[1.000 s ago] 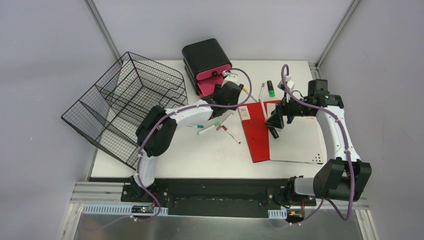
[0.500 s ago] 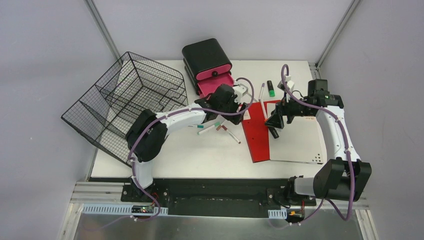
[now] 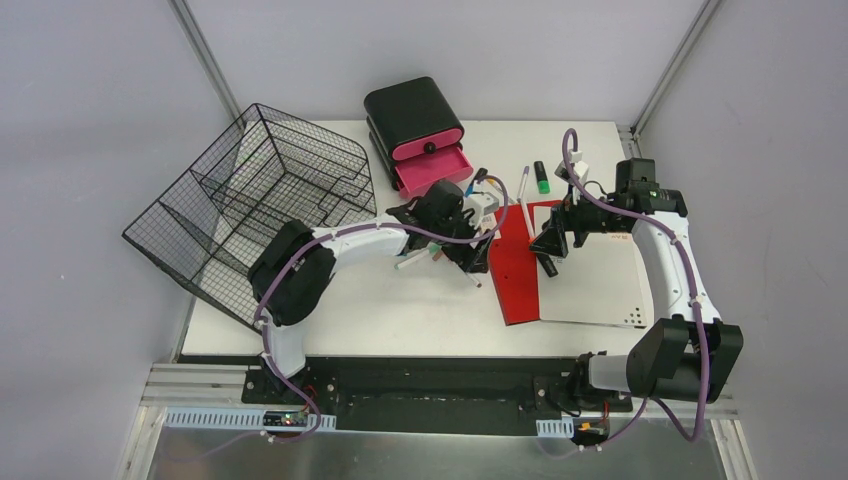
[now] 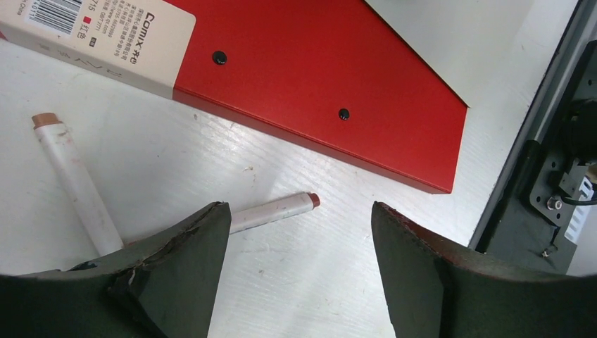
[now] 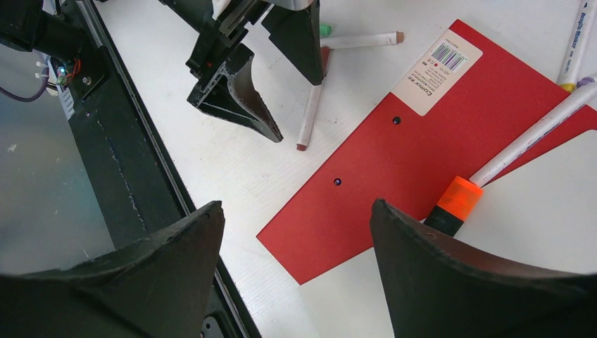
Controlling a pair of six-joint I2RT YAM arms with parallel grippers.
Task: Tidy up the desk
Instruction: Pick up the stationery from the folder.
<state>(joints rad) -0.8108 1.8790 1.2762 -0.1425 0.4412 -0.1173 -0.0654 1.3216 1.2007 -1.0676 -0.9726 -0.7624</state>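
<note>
The desk is a white tabletop. Loose markers lie at its middle. My left gripper hangs open just above them. A white marker with a red end pokes out from behind my left finger, and a brown-capped marker lies further left. My left gripper holds nothing. A red-and-white notebook lies open to the right. My right gripper hovers open over its red cover, empty. An orange highlighter rests on the notebook.
A tilted wire basket fills the left side. A black box with an open pink drawer stands at the back centre. A green highlighter and pens lie behind the notebook. The desk's metal-framed near edge runs well clear of both grippers.
My left gripper has swung from the pink drawer towards the near right, over the markers beside the notebook, and its jaws have widened. The right arm has not moved.
</note>
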